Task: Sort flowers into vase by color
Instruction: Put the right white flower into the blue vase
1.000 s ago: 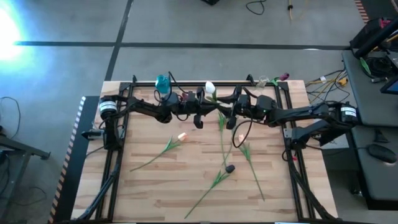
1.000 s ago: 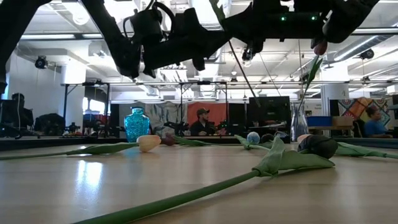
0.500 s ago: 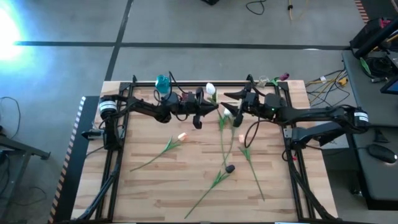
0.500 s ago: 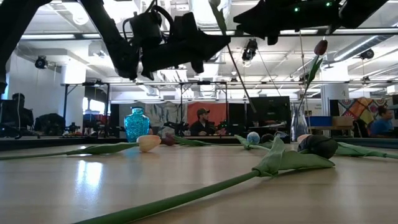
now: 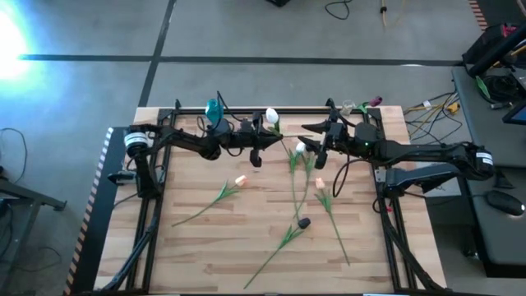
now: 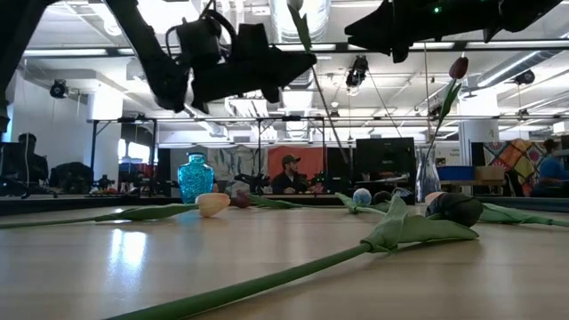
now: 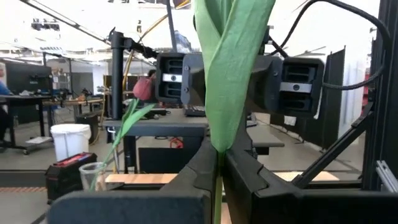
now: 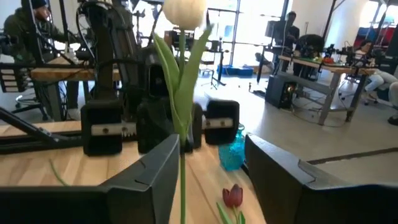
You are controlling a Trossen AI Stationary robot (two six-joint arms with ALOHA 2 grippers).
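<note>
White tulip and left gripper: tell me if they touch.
Touching. The left wrist view shows the left gripper shut on the white tulip, its stem pinched between the fingers.

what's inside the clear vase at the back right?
The clear vase holds one dark-red tulip, its stem leaning out of the mouth. The high view shows only that flower; the vase's bottom is not discernible.

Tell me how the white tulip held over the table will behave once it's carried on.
Probably light: the left end effector pinches only the white tulip's thin stem. Likely springy rather than limp, since it stands nearly straight above the grip. It may sway; the head sits far above.
</note>
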